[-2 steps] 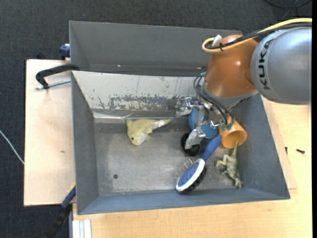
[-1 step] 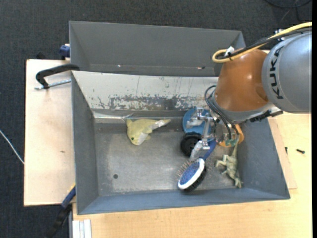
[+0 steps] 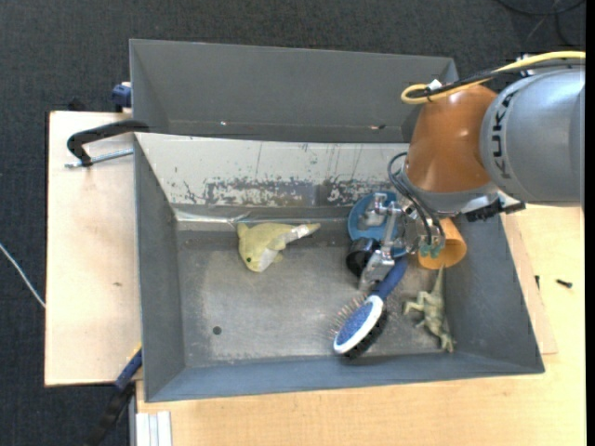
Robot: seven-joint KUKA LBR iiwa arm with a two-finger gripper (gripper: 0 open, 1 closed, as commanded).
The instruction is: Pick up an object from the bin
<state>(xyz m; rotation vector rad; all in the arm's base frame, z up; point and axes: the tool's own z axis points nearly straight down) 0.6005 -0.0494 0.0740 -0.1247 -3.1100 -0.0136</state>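
Brush (image 3: pixel 359 326), blue, its handle just under the hand (image 3: pixel 379 260): likely light, stiff, slick plastic; best gripped at the narrow handle. Can't tell whether the hand is spread or pinching.

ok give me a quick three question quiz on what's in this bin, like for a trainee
1. True or false: the gripper is over the left half of the grey metal bin.
2. Where does the pale yellow soft toy lie? A) by the back wall, left of centre B) in the front right corner C) outside the bin
3. What colour is the small plastic toy animal just right of the blue-and-white oval hairbrush?
Key: 1 false; 2 A; 3 green.
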